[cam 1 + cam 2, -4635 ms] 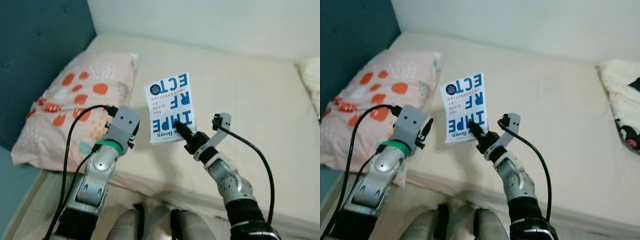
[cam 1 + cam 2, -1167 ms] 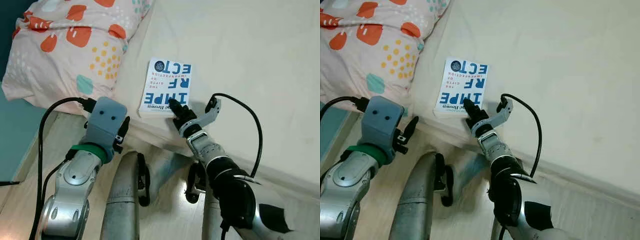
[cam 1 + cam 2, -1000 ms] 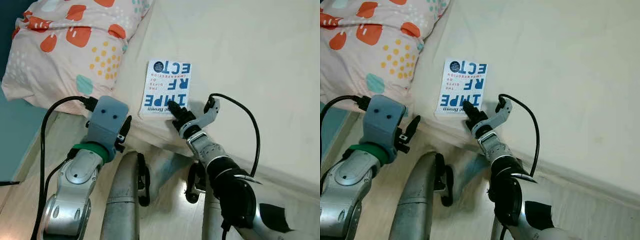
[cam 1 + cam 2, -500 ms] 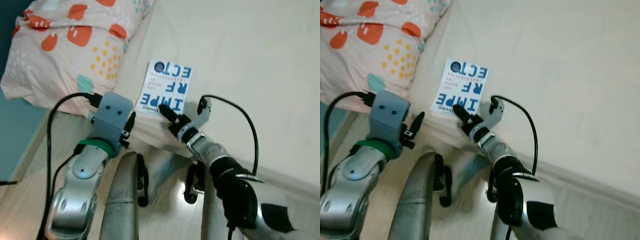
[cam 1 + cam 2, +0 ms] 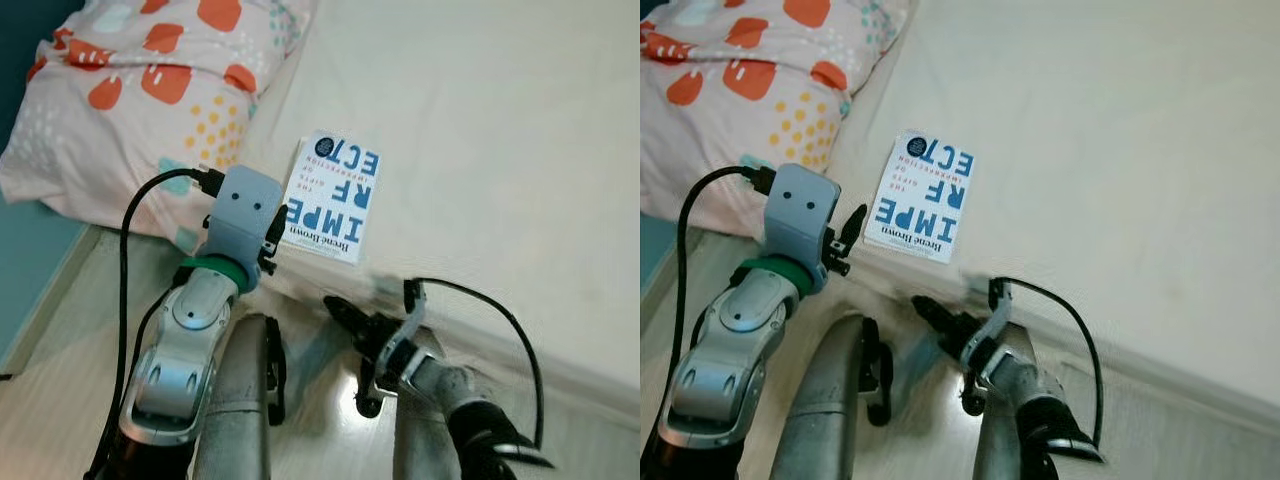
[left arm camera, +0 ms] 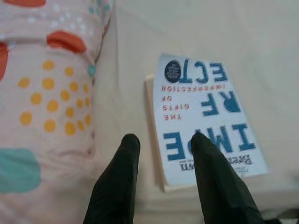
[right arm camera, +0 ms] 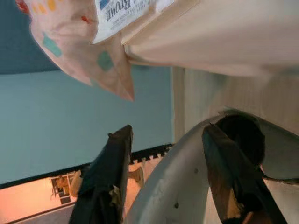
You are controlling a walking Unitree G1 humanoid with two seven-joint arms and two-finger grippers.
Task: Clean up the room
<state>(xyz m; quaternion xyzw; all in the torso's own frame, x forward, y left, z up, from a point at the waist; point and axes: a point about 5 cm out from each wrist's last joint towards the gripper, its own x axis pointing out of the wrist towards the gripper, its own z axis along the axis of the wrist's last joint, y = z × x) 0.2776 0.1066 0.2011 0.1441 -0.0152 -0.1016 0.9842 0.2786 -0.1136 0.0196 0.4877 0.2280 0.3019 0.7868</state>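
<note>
Down by the bed's edge the right tool hangs low with its fingers apart, holding nothing. Left tool, also spread, hovers over the book lying flat on the bed beside the pillow. Looks like the book's placed; next, probably hunt for more clutter.

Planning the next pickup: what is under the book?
The book lies flat on the cream bed, near its edge beside the pillow. Whatever is beneath its cover stays hidden.
</note>
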